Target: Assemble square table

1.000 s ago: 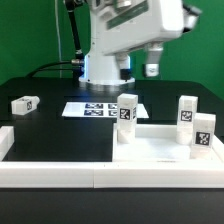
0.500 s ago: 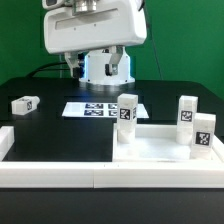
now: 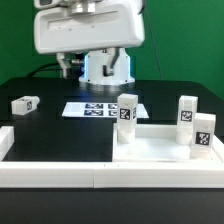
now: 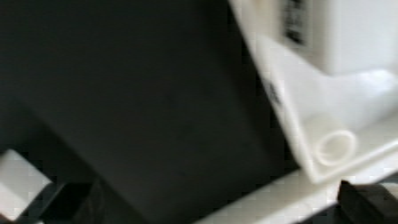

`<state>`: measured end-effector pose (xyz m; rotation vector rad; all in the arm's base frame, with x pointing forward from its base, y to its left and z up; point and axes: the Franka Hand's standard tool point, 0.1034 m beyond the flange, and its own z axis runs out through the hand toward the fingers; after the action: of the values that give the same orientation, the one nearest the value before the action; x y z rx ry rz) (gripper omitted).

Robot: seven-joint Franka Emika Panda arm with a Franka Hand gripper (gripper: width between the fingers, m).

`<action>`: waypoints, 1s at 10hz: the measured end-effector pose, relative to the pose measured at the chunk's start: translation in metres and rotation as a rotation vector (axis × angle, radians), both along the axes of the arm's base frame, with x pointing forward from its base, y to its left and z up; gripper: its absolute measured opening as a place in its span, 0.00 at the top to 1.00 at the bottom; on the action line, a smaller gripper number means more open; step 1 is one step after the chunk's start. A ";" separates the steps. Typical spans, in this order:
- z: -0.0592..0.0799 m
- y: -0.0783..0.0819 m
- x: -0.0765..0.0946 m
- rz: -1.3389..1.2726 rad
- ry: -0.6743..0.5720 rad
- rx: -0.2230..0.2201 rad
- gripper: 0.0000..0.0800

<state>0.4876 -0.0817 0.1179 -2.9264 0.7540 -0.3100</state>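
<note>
The square table's white top (image 3: 160,148) lies at the front on the exterior view's right, rim up. Three white tagged legs stand on it: one at its far-left corner (image 3: 127,110) and two at the right (image 3: 187,112) (image 3: 203,135). A further leg (image 3: 25,103) lies on the black table far to the left. High at the back left hangs the arm's white hand (image 3: 85,30). In the wrist view my gripper (image 4: 205,203) is open with nothing between its fingers. It looks down on the top's corner socket (image 4: 333,148) and one tagged leg (image 4: 294,25).
The marker board (image 3: 100,108) lies flat behind the tabletop, in front of the arm's base. Long white border rails run along the front (image 3: 90,177) and the left edge (image 3: 5,140). In the wrist view a rail (image 4: 267,195) crosses under the fingers.
The arm's hand has swung from the upper right to the upper left of the exterior view. The legs and the tabletop have not moved, and the gripper has stayed open.
</note>
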 end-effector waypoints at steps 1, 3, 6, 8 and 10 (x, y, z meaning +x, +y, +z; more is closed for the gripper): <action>-0.009 -0.019 -0.023 -0.019 0.043 0.017 0.19; -0.021 -0.071 -0.052 0.000 0.081 0.000 0.19; -0.026 -0.083 -0.054 -0.011 0.073 -0.034 0.19; -0.027 -0.082 -0.055 -0.012 0.080 -0.026 0.19; -0.047 -0.104 -0.084 0.041 0.125 -0.035 0.19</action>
<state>0.4032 -0.1856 0.0714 -3.0135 0.7097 -0.1386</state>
